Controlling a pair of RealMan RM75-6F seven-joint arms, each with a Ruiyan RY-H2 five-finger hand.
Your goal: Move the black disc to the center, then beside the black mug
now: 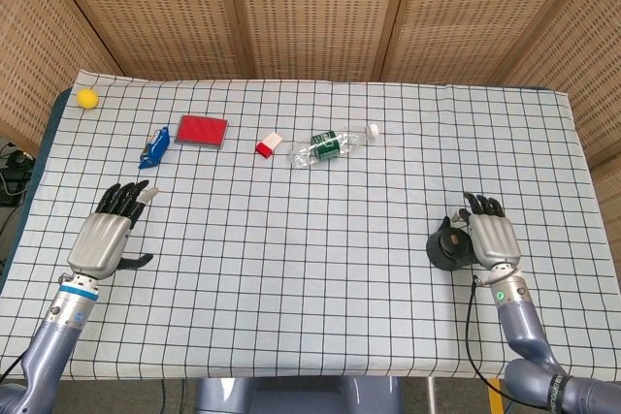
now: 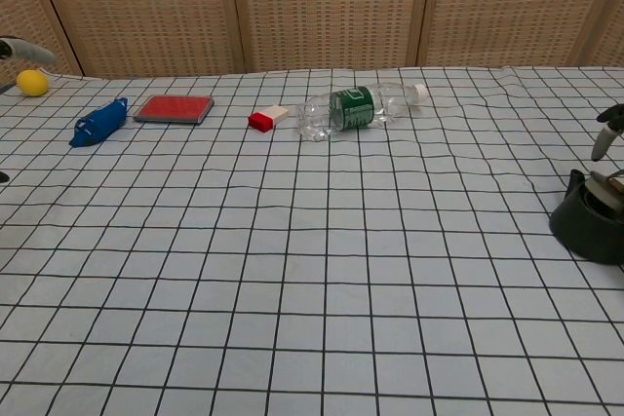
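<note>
Head view: my right hand (image 1: 490,238) sits at the right side of the checked surface (image 1: 320,239), its fingers over the far edge of the black disc (image 1: 448,249), which sits as a lid on the black mug well to the right of center. I cannot tell whether the fingers are pinching the rim or only resting against it. In the chest view the disc (image 2: 589,224) and mug show at the right border as a dark, domed shape with 1 fingertip (image 2: 604,140) raised above it and a tan knob on its top.

My left hand (image 1: 105,236) rests spread and empty on the left side, well apart from everything.

I judge the disc rigid and fairly light, with a smooth skin that could slip under hard fingertips. Being low, it offers little height to grab, so I would take it across its rim, thumb on 1 side and fingers opposite, and lift it clear of the mug.

The black mug appears in both views.
</note>
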